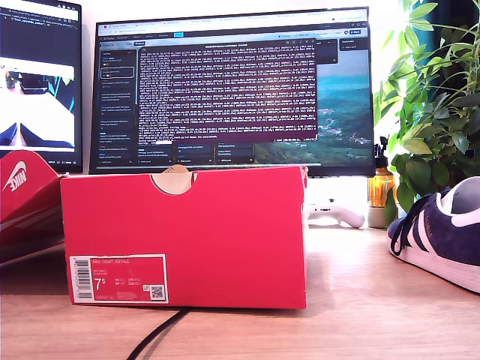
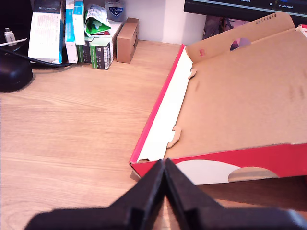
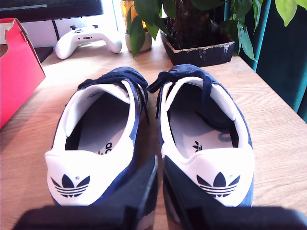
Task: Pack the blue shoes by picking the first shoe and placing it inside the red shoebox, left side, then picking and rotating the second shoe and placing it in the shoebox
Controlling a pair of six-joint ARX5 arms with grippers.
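Observation:
The red shoebox (image 1: 187, 225) stands mid-table with its 7.5 label and notched top edge facing the exterior camera; one corner of it shows too (image 3: 17, 67). The blue shoes (image 3: 98, 129) (image 3: 206, 120) sit side by side on the wood, heels toward my second gripper (image 3: 160, 165), which hovers shut and empty just behind the gap between the heels. One shoe (image 1: 442, 232) shows at the exterior view's right edge. My first gripper (image 2: 165, 165) is shut and empty, just short of the red swoosh lid (image 2: 240, 105), which lies inside-up. Neither gripper appears in the exterior view.
The lid (image 1: 26, 195) lies at the exterior view's left. Behind the box are a monitor (image 1: 232, 82), a white game controller (image 3: 86, 40), an amber bottle (image 1: 381, 187) and a potted plant (image 3: 201, 48). A black cable (image 1: 154, 337) runs in front. Small boxes (image 2: 72, 33) stand beyond the lid.

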